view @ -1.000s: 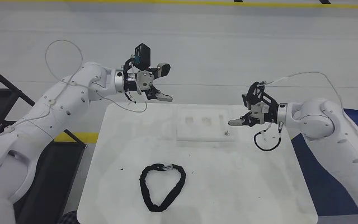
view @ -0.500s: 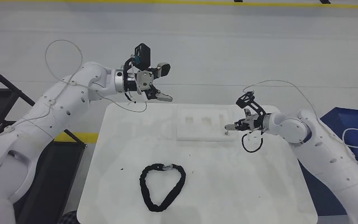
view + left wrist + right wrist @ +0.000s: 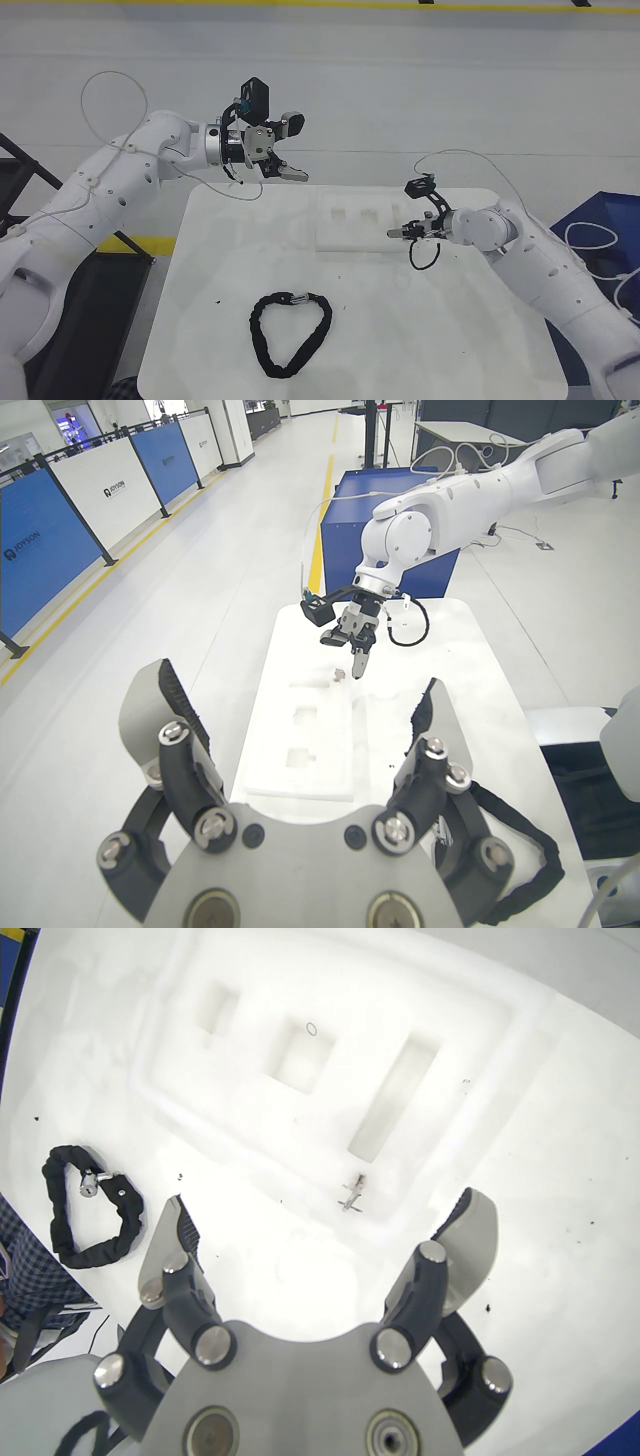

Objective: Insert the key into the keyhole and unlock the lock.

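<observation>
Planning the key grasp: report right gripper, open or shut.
Open. The right gripper shows fingers spread wide, holding nothing; the key lies free.

Bright, even light from overhead floods the hall. We find the white worktop (image 3: 450, 330) washed out by glare, strongest in the right wrist view, where the foam tray (image 3: 350, 1078) nearly melts into it and only pale grey shade marks its recesses. The black chain lock (image 3: 131, 1205) stands in hard contrast. Both wrist views bow straight lines near their edges.
</observation>
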Controlling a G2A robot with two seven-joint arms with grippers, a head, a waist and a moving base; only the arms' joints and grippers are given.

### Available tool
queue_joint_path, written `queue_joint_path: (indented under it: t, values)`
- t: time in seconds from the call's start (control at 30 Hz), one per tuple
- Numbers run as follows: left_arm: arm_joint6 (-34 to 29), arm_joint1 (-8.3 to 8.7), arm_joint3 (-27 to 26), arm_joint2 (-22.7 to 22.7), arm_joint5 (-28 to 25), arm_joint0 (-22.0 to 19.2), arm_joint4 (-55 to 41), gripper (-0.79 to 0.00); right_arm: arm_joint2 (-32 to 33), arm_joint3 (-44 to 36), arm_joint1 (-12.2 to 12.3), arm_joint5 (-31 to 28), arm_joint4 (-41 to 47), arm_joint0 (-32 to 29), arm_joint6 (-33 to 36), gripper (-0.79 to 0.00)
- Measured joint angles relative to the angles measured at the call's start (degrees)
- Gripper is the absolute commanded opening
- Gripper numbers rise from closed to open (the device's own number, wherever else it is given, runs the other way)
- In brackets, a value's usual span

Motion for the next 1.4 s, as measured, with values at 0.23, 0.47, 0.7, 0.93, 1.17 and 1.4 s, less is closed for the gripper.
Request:
queue_joint_path:
  t: [0.23, 0.47, 0.7, 0.93, 1.17, 1.4]
  values:
    - [0.0, 0.0, 0.0, 0.0, 0.0, 0.0, 0.0, 0.0, 0.0, 2.3, -1.6, 1.5, 3.3, 0.4, -2.8, 0.0]
    - [0.0, 0.0, 0.0, 0.0, 0.0, 0.0, 0.0, 0.0, 0.0, 2.2, -1.6, 1.5, 3.2, 0.4, -2.6, 0.0]
    - [0.0, 0.0, 0.0, 0.0, 0.0, 0.0, 0.0, 0.0, 0.2, 2.1, -1.6, 1.6, 3.8, 0.0, -2.7, 0.0]
    - [0.0, 0.0, 0.0, 0.0, 0.0, 0.0, 0.0, 0.0, 0.1, -1.3, -1.8, 5.4, 1.8, 1.2, 6.2, 0.0]
    - [0.0, 0.0, 0.0, 0.0, 0.0, 0.0, 0.0, 0.0, -3.6, -2.0, -3.7, 11.2, -3.0, 3.2, 13.3, 0.0]
    - [0.0, 0.0, 0.0, 0.0, 0.0, 0.0, 0.0, 0.0, -5.0, 3.7, -6.0, 10.9, -2.0, 4.1, 11.9, -0.052]
